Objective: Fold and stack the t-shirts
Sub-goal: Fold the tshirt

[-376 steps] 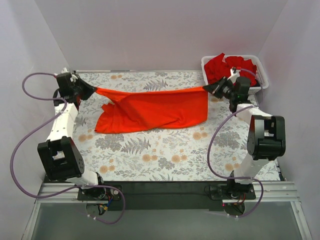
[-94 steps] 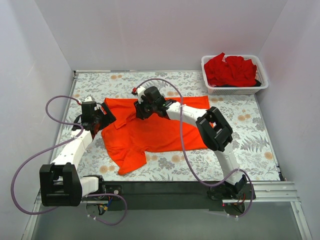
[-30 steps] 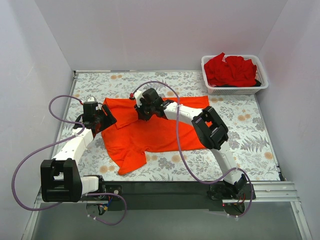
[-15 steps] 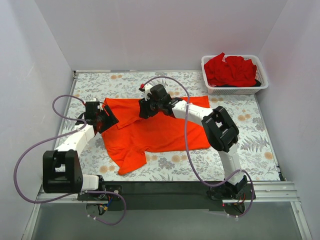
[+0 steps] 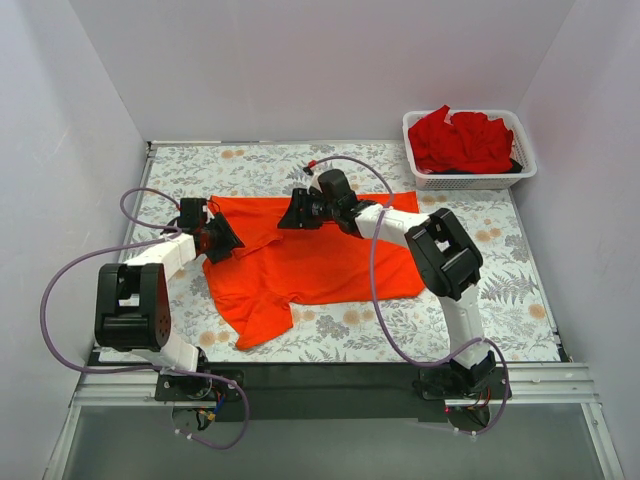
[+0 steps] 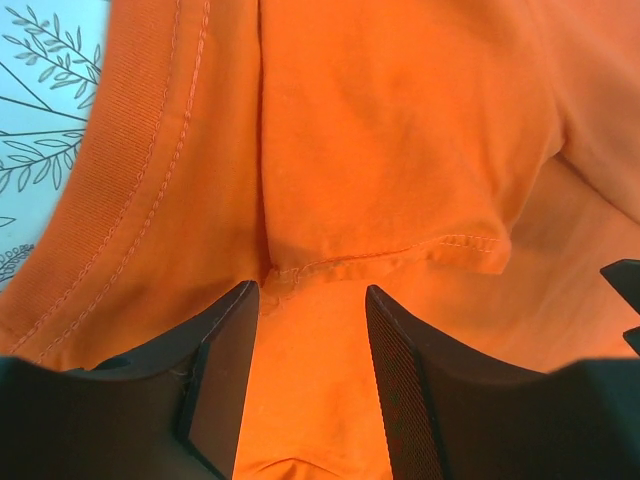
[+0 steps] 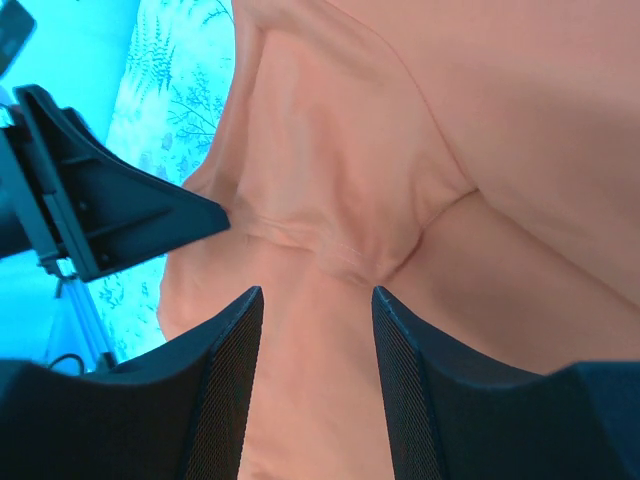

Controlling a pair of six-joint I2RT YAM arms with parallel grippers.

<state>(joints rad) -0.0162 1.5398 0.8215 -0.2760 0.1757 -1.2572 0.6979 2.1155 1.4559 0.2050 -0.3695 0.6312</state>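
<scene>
Left gripper (image 6: 310, 292) jaws spread, both black fingers (image 6: 215, 375) low over orange cloth, nothing pinched. Stitched hem seam (image 6: 400, 255) runs across just ahead of the gap between them. Ribbed band (image 6: 120, 200) with double stitching lies toward the left side of that view, and past it a strip of leaf-print table cover (image 6: 40, 120).

Cloth is the orange-red t-shirt (image 5: 320, 262), lying opened out on the table. From above, left gripper sits on the shirt's left end. Shirt body spreads away to that gripper's right, and one lobe trails toward the arm bases.

Right gripper (image 7: 316, 295) jaws also spread apart, holding nothing, close over the same shirt. Puckered seam fold (image 7: 350, 265) sits just ahead of its fingertips. Whether fingers touch cloth, cannot tell. Left gripper shows in the right wrist view as a black wedge near the left side, tip pointing toward the right gripper, with a raised ridge of cloth between the two. From above, right gripper is at the shirt's far edge, roughly mid-width, forearm stretched over the cloth behind it.

White mesh basket (image 5: 470, 181) is well apart, far to the right of the right gripper at the table's far right corner. It is piled with deeper red shirts (image 5: 462, 140).
</scene>
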